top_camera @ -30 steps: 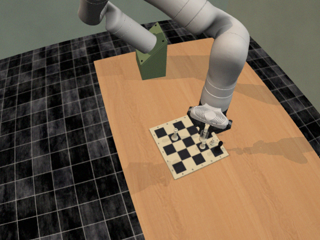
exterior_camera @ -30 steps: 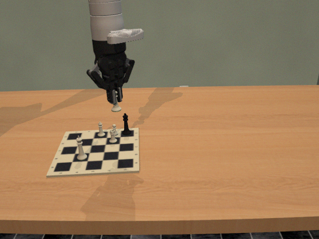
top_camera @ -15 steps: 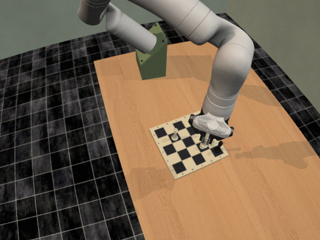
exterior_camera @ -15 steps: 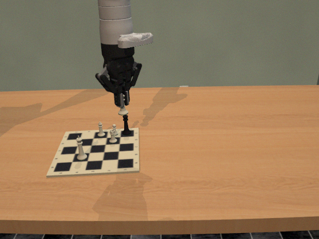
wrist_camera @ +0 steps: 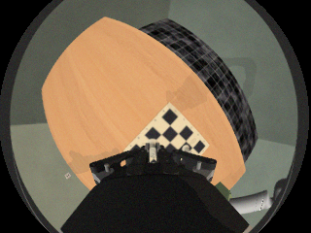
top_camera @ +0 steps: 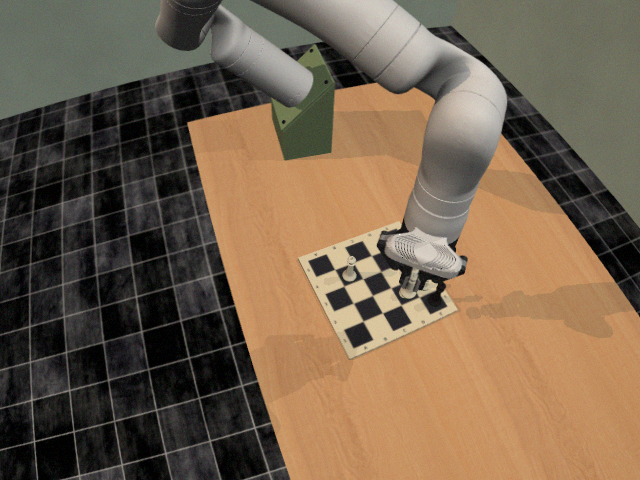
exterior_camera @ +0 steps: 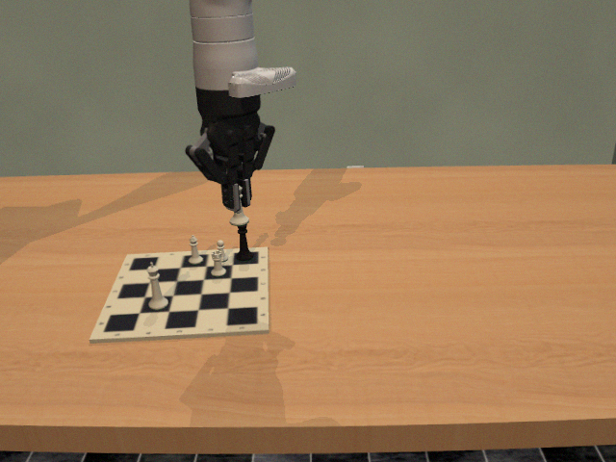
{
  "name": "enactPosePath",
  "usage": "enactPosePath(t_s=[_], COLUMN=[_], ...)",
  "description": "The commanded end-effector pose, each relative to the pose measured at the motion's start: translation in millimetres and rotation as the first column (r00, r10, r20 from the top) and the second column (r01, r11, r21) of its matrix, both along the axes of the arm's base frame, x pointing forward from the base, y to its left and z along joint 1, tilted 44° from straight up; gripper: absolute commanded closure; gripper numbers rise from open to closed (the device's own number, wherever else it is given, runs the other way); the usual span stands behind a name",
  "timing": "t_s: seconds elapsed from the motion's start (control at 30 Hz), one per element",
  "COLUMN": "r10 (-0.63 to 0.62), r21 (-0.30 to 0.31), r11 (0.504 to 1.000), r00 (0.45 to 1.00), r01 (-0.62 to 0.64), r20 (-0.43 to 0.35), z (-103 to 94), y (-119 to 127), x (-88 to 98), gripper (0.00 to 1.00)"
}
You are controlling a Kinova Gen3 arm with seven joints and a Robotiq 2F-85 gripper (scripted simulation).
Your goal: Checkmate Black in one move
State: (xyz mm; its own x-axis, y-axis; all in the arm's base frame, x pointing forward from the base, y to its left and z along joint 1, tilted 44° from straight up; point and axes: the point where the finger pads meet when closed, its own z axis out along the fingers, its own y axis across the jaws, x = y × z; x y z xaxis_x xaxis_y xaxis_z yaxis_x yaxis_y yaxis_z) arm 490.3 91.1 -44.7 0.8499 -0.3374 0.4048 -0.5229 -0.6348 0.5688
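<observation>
The small chessboard (top_camera: pixel 377 289) lies on the wooden table and also shows in the wrist view (wrist_camera: pixel 170 132). My gripper (exterior_camera: pixel 238 198) is shut on a white chess piece (exterior_camera: pixel 239 217) and holds it in the air above the middle of the board's right side, nearer the exterior camera than the black king (exterior_camera: pixel 243 243). In the top view the held piece (top_camera: pixel 408 286) hangs under the gripper, which hides the squares below. A tall white piece (exterior_camera: pixel 156 288) stands at the near left. A white piece (exterior_camera: pixel 193 249), a white pawn (exterior_camera: pixel 220 248) and a white rook (exterior_camera: pixel 217 263) stand near the far edge.
A green mount block (top_camera: pixel 305 118) carries the arm's base at the table's far end. The arm reaches over the table towards the board. Dark tiled floor surrounds the table.
</observation>
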Motion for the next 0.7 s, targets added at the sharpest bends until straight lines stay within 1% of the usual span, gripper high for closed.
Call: enactPosePath(t_s=[0.0, 0.2, 0.27, 0.5, 0.67], r10=[-0.001, -0.001, -0.001, -0.001, -0.001], r21=[-0.002, -0.002, -0.002, -0.002, -0.002], r11=[1.000, 1.000, 1.000, 1.000, 1.000], r00=[1.000, 1.000, 1.000, 1.000, 1.000], r01=[0.001, 0.001, 0.001, 0.001, 0.001], r20=[-0.002, -0.002, -0.002, -0.002, -0.002], z=[-4.7, -22.0, -22.0, -46.2, -58.9], y=[-5.1, -21.9, -21.9, -45.4, -57.8], x=[-0.3, 1.2, 1.2, 3.4, 4.6], gripper=[1.00, 1.00, 1.00, 1.00, 1.00])
